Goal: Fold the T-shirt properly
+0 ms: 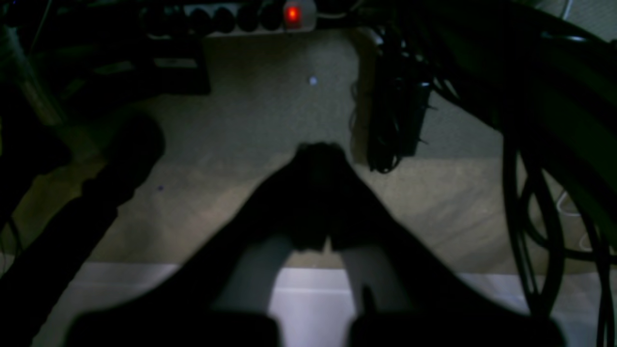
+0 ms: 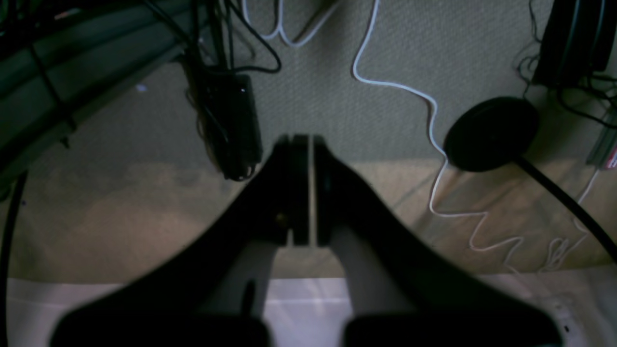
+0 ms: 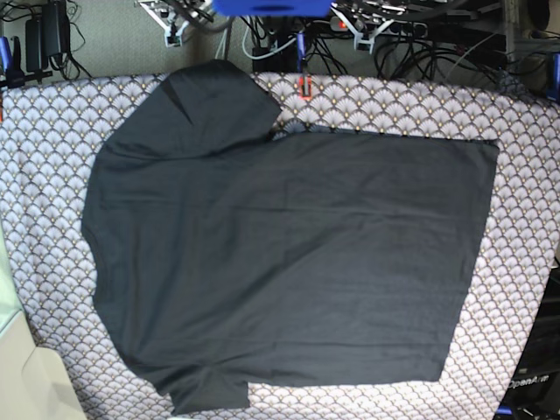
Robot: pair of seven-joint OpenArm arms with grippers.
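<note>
The dark T-shirt (image 3: 289,262) lies spread flat on the scallop-patterned tablecloth (image 3: 525,131) in the base view, hem to the right and neck to the left. One sleeve (image 3: 219,101) points to the far edge, the other (image 3: 210,394) to the near edge. Both arms show at the top edge of the base view. In the left wrist view my left gripper (image 1: 320,152) hangs shut and empty over the carpeted floor. My right gripper (image 2: 301,142) is likewise shut with nothing in it, only a thin slit between its fingers. No cloth appears in either wrist view.
A pale table edge (image 1: 308,299) runs under both wrist cameras. On the floor lie a power strip with a red light (image 1: 291,14), a white cable (image 2: 434,120), a black round stand base (image 2: 489,132) and bundled black cables (image 2: 231,125).
</note>
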